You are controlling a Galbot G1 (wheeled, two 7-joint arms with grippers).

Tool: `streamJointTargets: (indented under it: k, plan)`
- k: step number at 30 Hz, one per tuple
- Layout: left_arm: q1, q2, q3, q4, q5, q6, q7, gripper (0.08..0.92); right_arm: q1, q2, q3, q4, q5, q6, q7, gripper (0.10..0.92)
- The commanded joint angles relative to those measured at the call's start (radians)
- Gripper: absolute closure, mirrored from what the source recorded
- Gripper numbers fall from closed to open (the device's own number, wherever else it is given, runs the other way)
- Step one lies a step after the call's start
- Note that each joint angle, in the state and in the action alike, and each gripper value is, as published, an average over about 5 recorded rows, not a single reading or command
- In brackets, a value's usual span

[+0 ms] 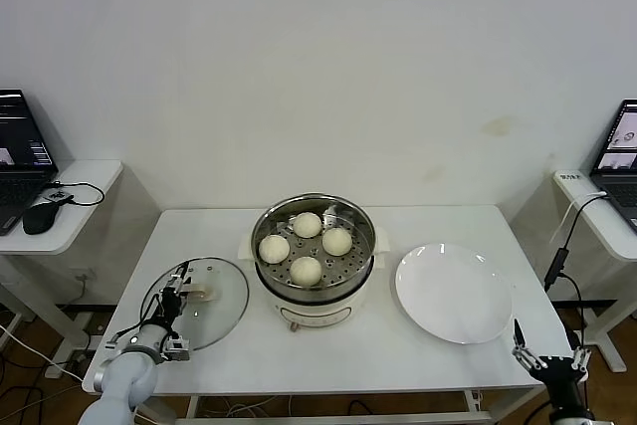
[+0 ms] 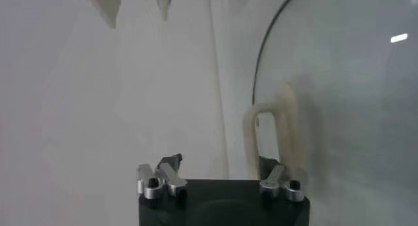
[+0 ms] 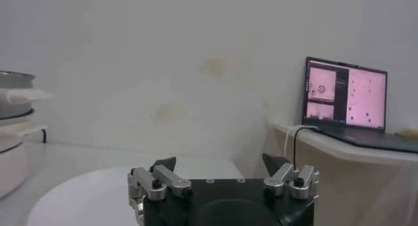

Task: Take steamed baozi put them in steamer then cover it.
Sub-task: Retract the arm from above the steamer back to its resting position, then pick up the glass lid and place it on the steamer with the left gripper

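From where I sit, my left gripper (image 1: 182,291) is at the near left of the worktop (image 1: 328,345), low over the glass lid (image 1: 199,301) that lies flat there, with its fingers set either side of the lid's cream loop handle (image 2: 274,139); in the left wrist view they stand partly apart around that handle, one finger just beside it, and I cannot tell whether they touch it. My right gripper (image 1: 542,360) is parked at the near right edge of the worktop, fingers spread wide and holding nothing, just near of the white plate (image 1: 455,293), which is bare. Farther in, at the middle of the worktop, the steamer (image 1: 314,256) stands uncovered with all four steamed baozi (image 1: 307,270) on its perforated tray, so I judge that only the covering is left. To do it well I would centre the handle between the fingers before squeezing, grip firmly enough that the heavy glass cannot swing, lift straight up and clear of the worktop, carry it level to the right over the pot, and lower it square onto the rim without brushing the buns.
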State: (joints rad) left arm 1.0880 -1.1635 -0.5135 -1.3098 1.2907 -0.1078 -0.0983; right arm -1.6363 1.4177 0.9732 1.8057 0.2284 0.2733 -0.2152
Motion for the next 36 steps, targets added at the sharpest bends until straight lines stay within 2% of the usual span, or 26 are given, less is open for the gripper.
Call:
streamJointTargets:
  k: [1,8,15,20,29,36]
  plan:
    - [-0.013,-0.005,-0.001,0.044,0.0,-0.004,-0.018,0.467,0.0,0.002,-0.002,-0.002,-0.002,0.001,-0.002,0.203]
    - [0.006,-0.017,-0.017,0.027,-0.013,-0.019,-0.08,0.675,0.001,0.004,-0.014,-0.002,-0.01,0.004,-0.005,0.202]
    - [0.078,0.009,-0.057,-0.126,-0.035,0.007,-0.129,0.847,-0.002,-0.004,-0.03,0.0,-0.025,0.013,-0.005,0.203]
    - [0.142,0.046,-0.098,-0.277,-0.08,0.069,-0.091,0.857,0.0,-0.012,-0.046,0.003,-0.03,0.017,-0.006,0.202]
    - [0.196,0.139,-0.161,-0.537,-0.215,0.217,0.066,0.857,-0.001,-0.025,-0.067,0.009,-0.04,0.024,-0.007,0.202]
    - [0.18,0.218,-0.097,-0.659,-0.362,0.31,0.15,0.857,0.0,-0.022,-0.081,0.011,-0.063,0.029,-0.005,0.203]
